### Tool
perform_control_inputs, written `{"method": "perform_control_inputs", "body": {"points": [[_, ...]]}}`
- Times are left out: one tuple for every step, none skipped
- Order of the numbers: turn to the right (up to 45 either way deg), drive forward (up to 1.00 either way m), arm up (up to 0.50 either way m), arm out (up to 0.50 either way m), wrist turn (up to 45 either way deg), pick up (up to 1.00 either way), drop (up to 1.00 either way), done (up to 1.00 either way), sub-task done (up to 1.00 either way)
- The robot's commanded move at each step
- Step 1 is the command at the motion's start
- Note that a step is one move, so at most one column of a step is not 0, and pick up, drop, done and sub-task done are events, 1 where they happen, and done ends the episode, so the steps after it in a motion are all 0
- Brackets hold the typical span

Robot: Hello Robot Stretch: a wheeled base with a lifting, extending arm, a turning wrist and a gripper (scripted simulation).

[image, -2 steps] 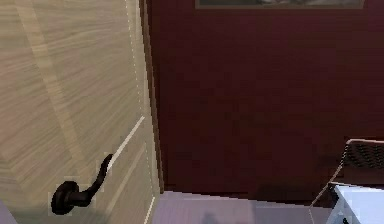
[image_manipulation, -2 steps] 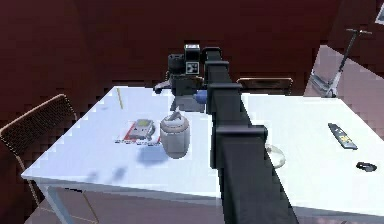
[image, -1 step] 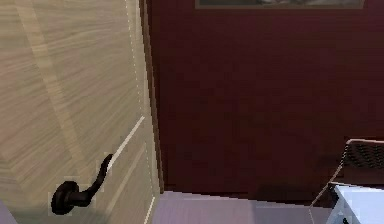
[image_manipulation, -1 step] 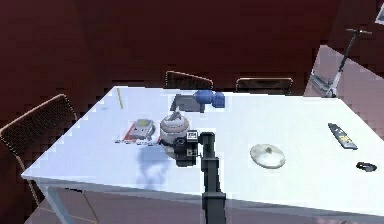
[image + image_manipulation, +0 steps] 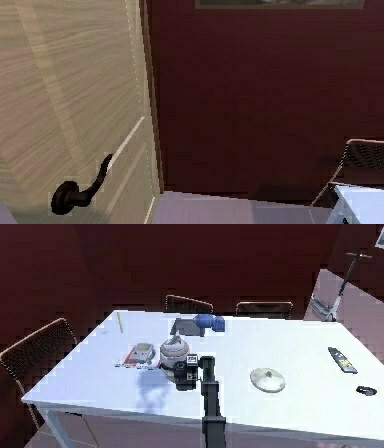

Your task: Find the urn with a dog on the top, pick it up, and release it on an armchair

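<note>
1. You are looking at a pale rounded vessel (image 5: pixel 173 348) with a small lump on its top. It is standing upright on the white table (image 5: pixel 300 349), left of the table's middle in the arm side view. Whether that lump is a dog cannot be told.
2. The gripper (image 5: pixel 180 366) is sitting at the vessel's near side, at the end of the dark arm (image 5: pixel 212 402). With the vessel standing behind it, you cannot tell whether it is grasping anything or touching the vessel.
3. A flat printed booklet (image 5: pixel 137 355) is lying just left of the vessel. A dark grey thing (image 5: pixel 185 325) and a blue thing (image 5: pixel 208 322) are sitting side by side beyond it.
4. A round grey disc (image 5: pixel 268 378) is lying to the arm's right, and a dark bar (image 5: pixel 342 360) is lying near the table's right end.
5. Wire chairs (image 5: pixel 40 349) are standing around the table, and a scooter (image 5: pixel 335 286) is standing by the dark red wall.
6. In the forward view, you are facing a wooden door (image 5: pixel 70 90) with a dark lever handle (image 5: pixel 80 190).
</note>
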Motion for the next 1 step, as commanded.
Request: {"method": "perform_control_inputs", "body": {"points": [[0.0,0.00,0.10,0.00,0.0,0.00,0.00,0.00,0.00]]}}
